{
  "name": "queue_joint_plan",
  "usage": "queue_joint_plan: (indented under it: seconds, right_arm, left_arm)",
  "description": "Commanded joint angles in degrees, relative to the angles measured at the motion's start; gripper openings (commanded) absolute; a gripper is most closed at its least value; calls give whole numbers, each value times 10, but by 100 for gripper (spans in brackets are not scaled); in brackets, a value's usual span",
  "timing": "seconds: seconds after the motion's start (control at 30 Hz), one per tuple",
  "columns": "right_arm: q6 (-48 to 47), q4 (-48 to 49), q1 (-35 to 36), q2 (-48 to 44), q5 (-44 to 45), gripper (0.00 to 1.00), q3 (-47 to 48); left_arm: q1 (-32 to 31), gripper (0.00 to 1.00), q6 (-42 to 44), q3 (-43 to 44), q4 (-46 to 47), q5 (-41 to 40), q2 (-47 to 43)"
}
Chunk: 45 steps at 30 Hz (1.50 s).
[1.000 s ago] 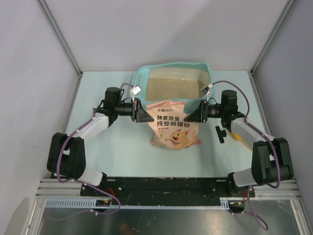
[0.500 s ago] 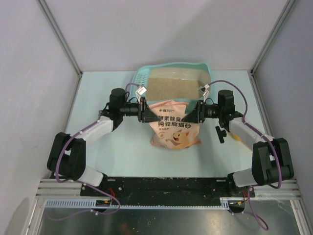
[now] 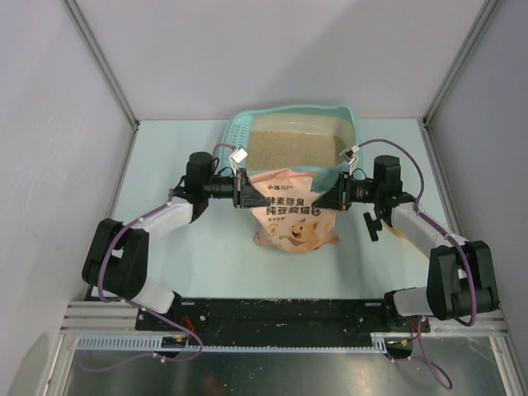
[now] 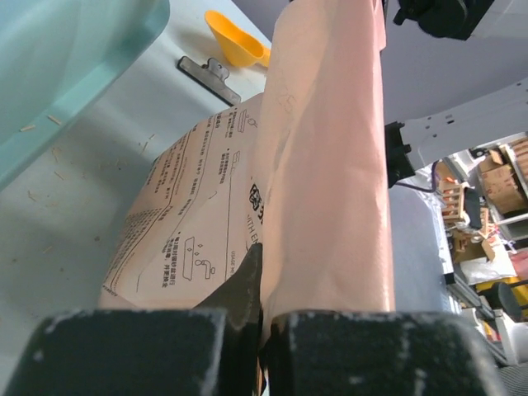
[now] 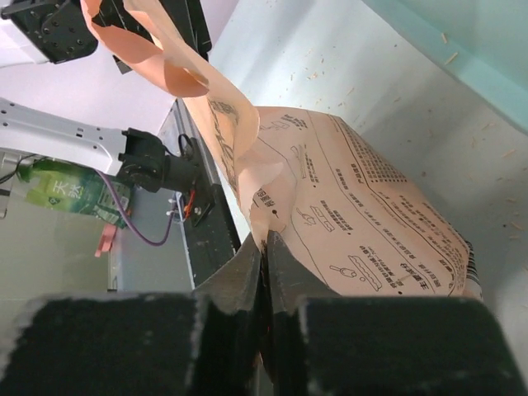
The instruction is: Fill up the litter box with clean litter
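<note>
Overhead, left of centre in the frame, the left gripper (image 3: pixel 246 191) reaches in sideways and is clamped tight on the upper left edge of the pink bag (image 3: pixel 295 223); its wrist view shows the fingers pressed together with the bag's thin side fold pinched between them. The bag is held upright by its top corners at the centre of the frame, printed face showing, its top end touching or just beside the near wall of the litter box (image 3: pixel 289 112). That teal tray sits at upper centre, its slotted grid at the left end and the clean litter (image 3: pixel 293 147) spread as a beige bed across the rest of its floor. Right of centre, the right gripper (image 3: pixel 324 198) mirrors the other, its fingers closed on the bag's upper right edge. Further right, a black clip (image 3: pixel 372 224) lies on the table beside an orange scoop (image 4: pixel 235 41).
</note>
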Motion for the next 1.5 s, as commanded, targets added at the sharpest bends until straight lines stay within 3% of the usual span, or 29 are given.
queue_joint_plan:
  seconds: [0.0, 0.17, 0.33, 0.5, 0.83, 1.03, 1.27, 1.37, 1.4, 1.47]
  right_arm:
    - [46, 60, -6, 2, -32, 2, -4]
    - [182, 133, -13, 27, -108, 0, 1]
    - [227, 94, -11, 46, -160, 0, 42]
    - [349, 117, -2, 79, -200, 0, 45]
    - [385, -31, -10, 84, -204, 0, 45]
    - [307, -146, -22, 93, -191, 0, 44]
    - [338, -108, -13, 113, -186, 0, 41]
    - [369, -71, -3, 115, -186, 0, 41]
    - [372, -65, -1, 115, -186, 0, 41]
    - [371, -68, 3, 114, -184, 0, 42]
  left_arm:
    - [21, 0, -48, -5, 16, 58, -21]
    - [58, 0, -133, -7, 16, 122, -23]
    - [64, 0, -202, -6, 15, 128, -38]
    - [71, 0, -238, 10, 11, 145, -22]
    - [79, 0, -306, 21, 0, 125, 20]
    - [79, 0, -338, 2, -4, 126, 21]
    - [57, 0, -303, -16, -24, 99, 3]
    - [94, 24, -234, 3, -41, 83, -27]
    - [109, 36, -205, 14, -69, 65, -51]
    - [152, 48, -50, 64, -221, 23, -77]
